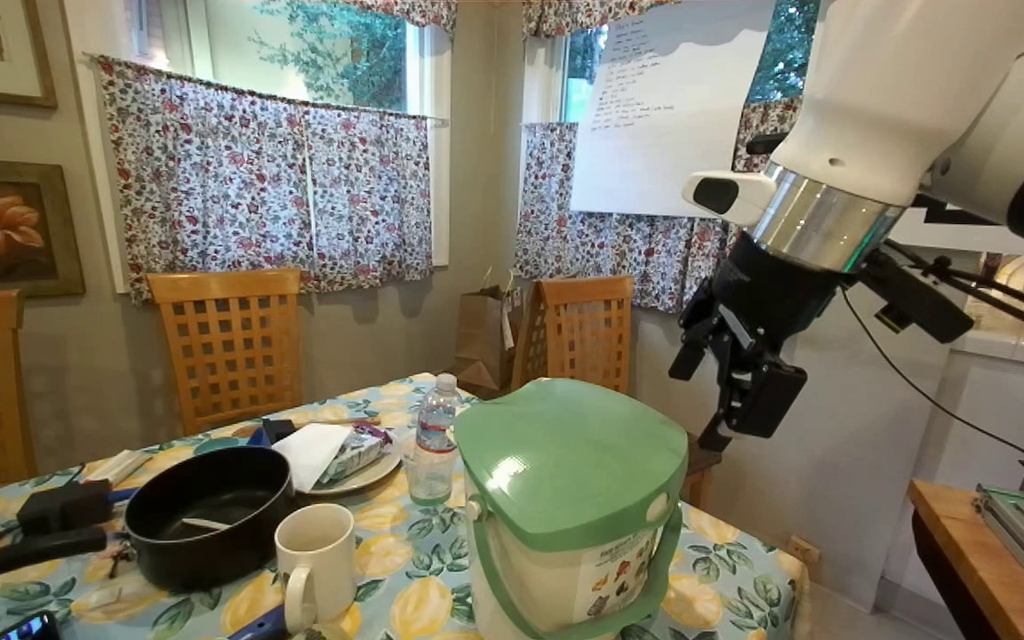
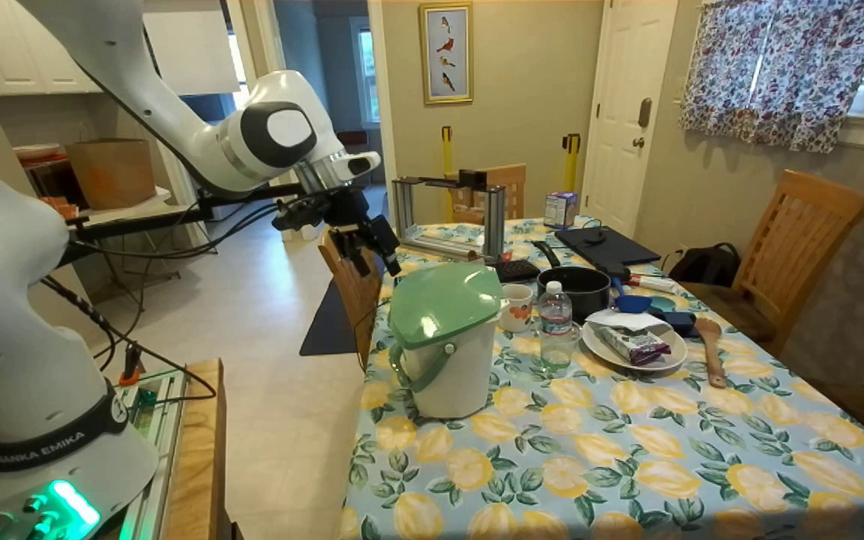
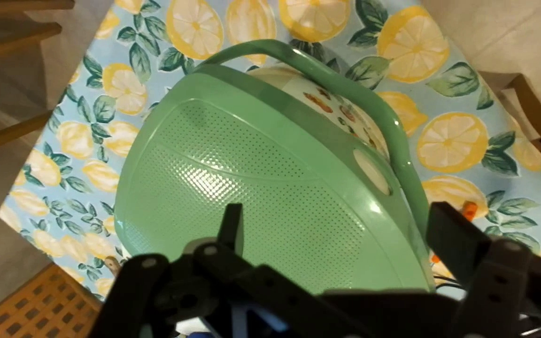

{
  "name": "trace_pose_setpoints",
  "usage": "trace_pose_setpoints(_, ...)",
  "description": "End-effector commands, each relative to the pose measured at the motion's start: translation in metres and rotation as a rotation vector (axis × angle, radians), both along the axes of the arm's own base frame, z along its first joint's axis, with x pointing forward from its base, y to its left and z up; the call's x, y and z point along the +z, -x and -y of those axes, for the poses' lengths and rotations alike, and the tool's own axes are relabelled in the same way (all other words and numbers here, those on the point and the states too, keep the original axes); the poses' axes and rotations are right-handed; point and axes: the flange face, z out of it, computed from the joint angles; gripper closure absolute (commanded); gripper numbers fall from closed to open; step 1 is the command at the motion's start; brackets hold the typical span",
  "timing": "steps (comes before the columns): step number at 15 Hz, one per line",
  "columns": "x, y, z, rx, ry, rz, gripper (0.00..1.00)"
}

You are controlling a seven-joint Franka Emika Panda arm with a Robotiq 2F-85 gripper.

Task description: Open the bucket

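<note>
Bucket (image 2: 469,352) upright on table (image 2: 627,442), green lid (image 3: 261,178) down, handle (image 3: 402,159) lowered; I've got my hand (image 3: 337,223) hanging in air near lid, fingers (image 3: 230,230) spread wide apart! Water bottle (image 2: 556,334) and white mug (image 2: 516,307) standing close by.

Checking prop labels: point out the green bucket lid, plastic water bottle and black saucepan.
Green bucket lid (image 3: 270,197), in the wrist view: dotted top.
Plastic water bottle (image 1: 435,436), in an exterior view: label.
Black saucepan (image 1: 210,560), in an exterior view: outer wall.
</note>
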Motion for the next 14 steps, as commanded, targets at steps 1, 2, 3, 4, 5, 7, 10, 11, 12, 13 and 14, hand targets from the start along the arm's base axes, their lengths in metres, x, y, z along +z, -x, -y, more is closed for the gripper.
trace_pose_setpoints(1, -0.009, -0.015, -0.009, 0.02, 0.1, 0.001, 0.0)
trace_pose_setpoints(2, -0.004, -0.004, -0.004, 0.017, 0.058, 0.003, 0.0)
trace_pose_setpoints(3, -0.005, -0.005, -0.005, 0.016, 0.06, 0.001, 0.0)
trace_pose_setpoints(4, -0.005, -0.005, -0.005, 0.016, 0.06, 0.0, 0.0)
trace_pose_setpoints(5, -0.005, -0.005, -0.005, 0.016, 0.06, 0.0, 0.0)
trace_pose_setpoints(7, -0.005, -0.005, -0.005, 0.015, 0.06, 0.001, 0.0)
trace_pose_setpoints(10, -0.011, -0.007, -0.008, 0.023, 0.085, -0.012, 0.0)
trace_pose_setpoints(11, -0.016, -0.007, -0.012, 0.035, 0.092, -0.019, 0.0)
trace_pose_setpoints(12, -0.02, -0.008, -0.016, 0.046, 0.105, -0.03, 0.0)
trace_pose_setpoints(13, -0.024, -0.009, -0.02, 0.062, 0.109, -0.037, 0.0)
trace_pose_setpoints(14, -0.028, -0.008, -0.023, 0.074, 0.119, -0.043, 0.0)
